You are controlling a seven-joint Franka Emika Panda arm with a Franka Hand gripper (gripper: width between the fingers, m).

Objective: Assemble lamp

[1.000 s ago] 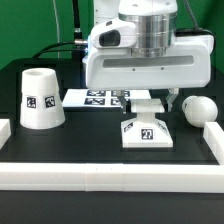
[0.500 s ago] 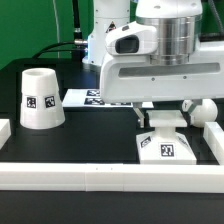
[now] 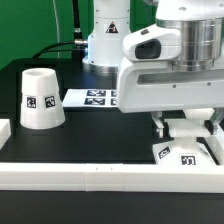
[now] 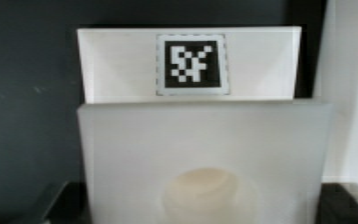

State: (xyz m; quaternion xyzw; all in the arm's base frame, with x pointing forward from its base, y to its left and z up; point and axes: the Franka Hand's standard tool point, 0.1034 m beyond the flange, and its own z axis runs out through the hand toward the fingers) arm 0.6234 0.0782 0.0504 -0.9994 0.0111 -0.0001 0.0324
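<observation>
The flat square lamp base (image 3: 188, 154) sits low at the exterior view's right, close to the front rail, with its tag facing the camera. My gripper (image 3: 187, 128) is shut on it, one finger on each side. In the wrist view the base (image 4: 202, 140) fills the frame, its tag (image 4: 192, 63) at the far edge, and the dark fingertips (image 4: 51, 203) show at its sides. The cone-shaped shade (image 3: 40, 97) stands upright at the exterior view's left. The bulb is hidden behind my gripper.
A long white border rail (image 3: 90, 176) runs along the front, and another piece of rail (image 3: 214, 150) stands right beside the base. The marker board (image 3: 92, 98) lies flat behind the shade. The arm's body (image 3: 170, 60) blocks the right rear.
My gripper has carried the base toward the exterior view's right and nearer the front rail. The bulb, seen at the right earlier, is now covered by the gripper. The shade has not moved.
</observation>
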